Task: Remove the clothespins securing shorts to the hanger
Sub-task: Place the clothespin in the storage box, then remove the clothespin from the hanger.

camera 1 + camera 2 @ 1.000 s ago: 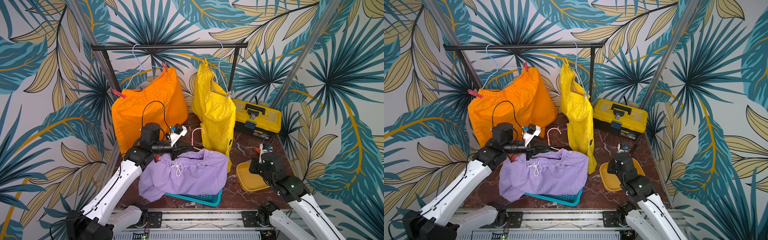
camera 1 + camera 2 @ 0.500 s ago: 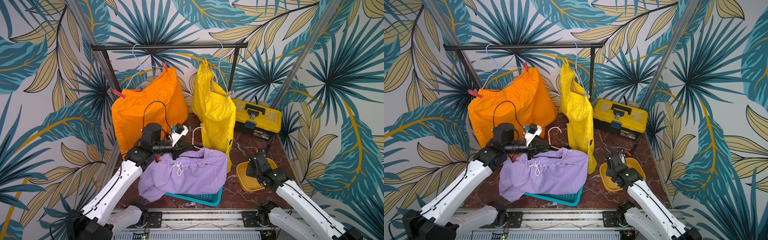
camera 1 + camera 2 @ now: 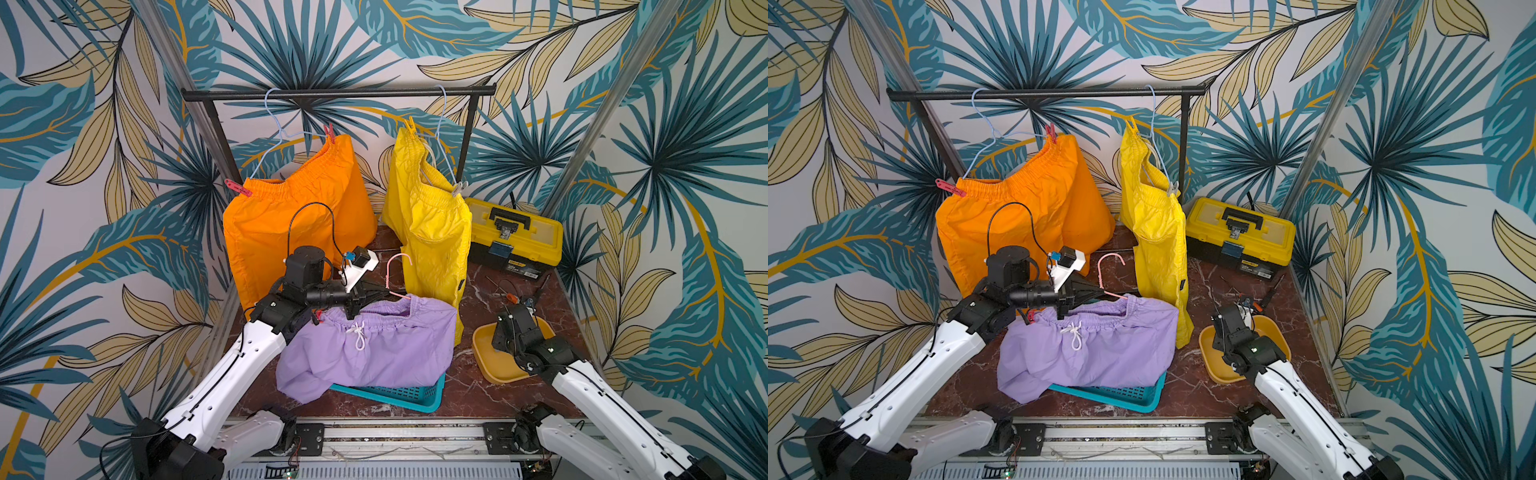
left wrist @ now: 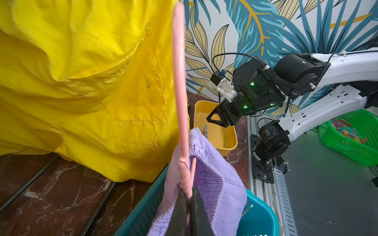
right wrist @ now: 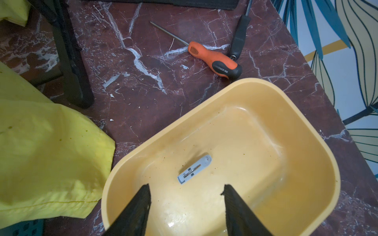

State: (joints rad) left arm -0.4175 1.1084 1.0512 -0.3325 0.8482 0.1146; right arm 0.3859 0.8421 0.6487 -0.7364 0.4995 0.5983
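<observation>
Left jaws: clamped shut on the neck of the pink hanger (image 4: 180, 92), just above the lilac shorts (image 3: 374, 349), which drape over the teal basket (image 3: 399, 395) on the counter (image 3: 469, 386).

Right jaws: spread apart and empty over the yellow tub (image 5: 319, 155). A pale grey clothespin (image 5: 194, 169) lies flat on the tub floor.

The orange shorts (image 3: 291, 216) hang from the rail (image 3: 332, 93), pegged by two red clothespins (image 3: 237, 188). The yellow shorts (image 3: 432, 216) hang alongside, pegged by a yellow clothespin (image 3: 411, 124) and a pale clothespin (image 3: 459, 189).

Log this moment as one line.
left jaws: shut on pink hanger; right jaws: open above yellow tub; pale clothespin: lying in tub
</observation>
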